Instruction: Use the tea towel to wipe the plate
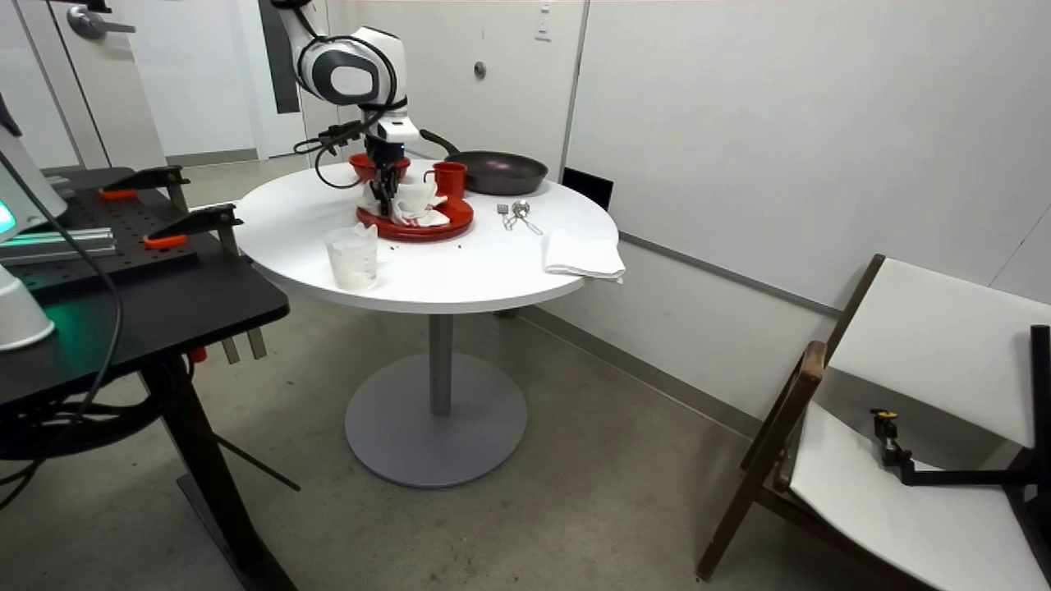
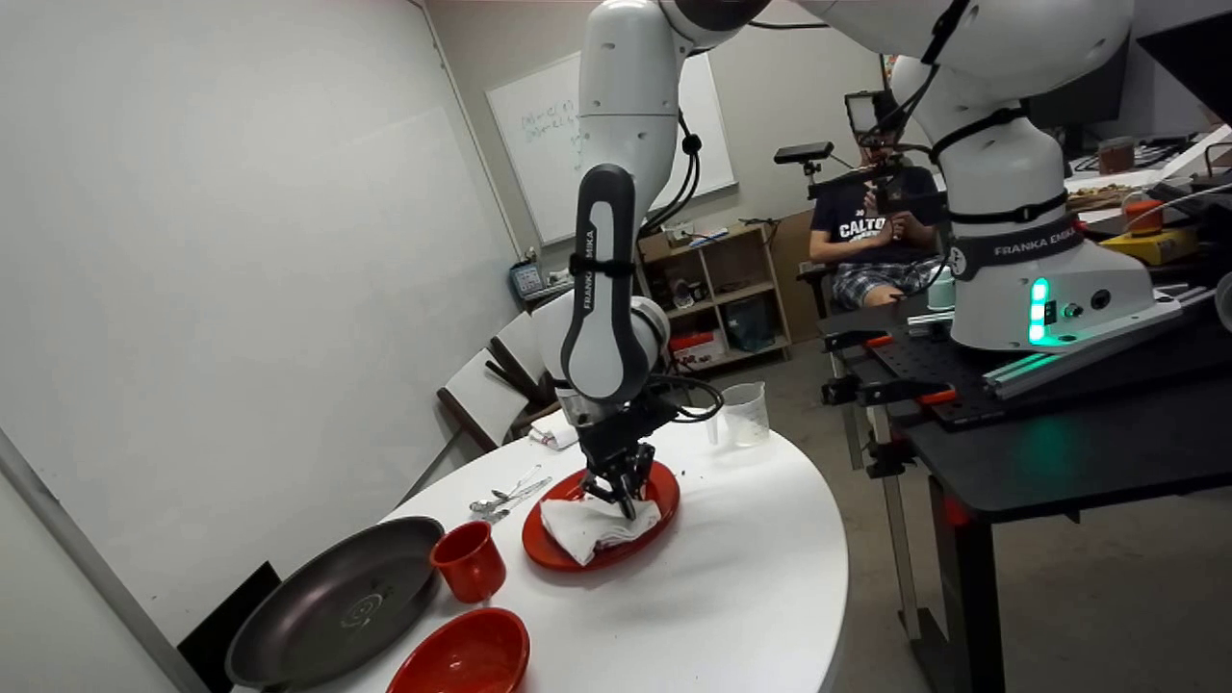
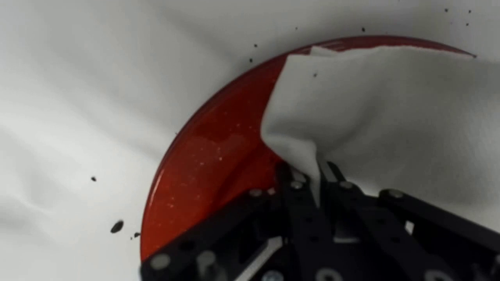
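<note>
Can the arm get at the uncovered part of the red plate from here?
Most likely yes. The fingers are shut on the tea towel beside that part of the red plate, and in the wrist view only small pale specks show there. The clear jug stands apart from the plate.

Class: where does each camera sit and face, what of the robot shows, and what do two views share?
Wrist view: above the plate, facing down; fingers pinching the towel.
Exterior view: pan side, facing the base across the table; arm, base, fingers.
Exterior view: jug side, facing the table; arm, fingers, part of base.
Both exterior views share the mug.
</note>
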Controlling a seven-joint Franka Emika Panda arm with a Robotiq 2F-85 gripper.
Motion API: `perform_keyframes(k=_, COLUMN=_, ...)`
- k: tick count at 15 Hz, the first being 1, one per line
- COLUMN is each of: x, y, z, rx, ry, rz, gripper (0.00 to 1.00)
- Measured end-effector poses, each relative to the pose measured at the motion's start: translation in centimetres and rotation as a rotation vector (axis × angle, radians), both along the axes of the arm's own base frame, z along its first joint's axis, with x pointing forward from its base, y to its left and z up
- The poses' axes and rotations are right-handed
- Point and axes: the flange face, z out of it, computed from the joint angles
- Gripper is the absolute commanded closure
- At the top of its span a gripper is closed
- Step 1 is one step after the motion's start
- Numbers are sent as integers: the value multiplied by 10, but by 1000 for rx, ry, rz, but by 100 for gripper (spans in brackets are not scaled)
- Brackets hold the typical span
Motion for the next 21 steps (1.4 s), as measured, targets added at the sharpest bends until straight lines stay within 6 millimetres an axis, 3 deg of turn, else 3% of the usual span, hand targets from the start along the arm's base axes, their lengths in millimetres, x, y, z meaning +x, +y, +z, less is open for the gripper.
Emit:
perform_keyframes(k=7, x=1, y=0, z=-1, rx=16, ry=98, rz=27, gripper=98)
perform_keyframes(k=16, x=-6, y=11, z=-4, rx=-281, ry=167, rz=162, gripper=98)
perform_keyframes(k=21, x=-5, y=24, z=-4, rx=-361, ry=132, rz=232, gripper=98)
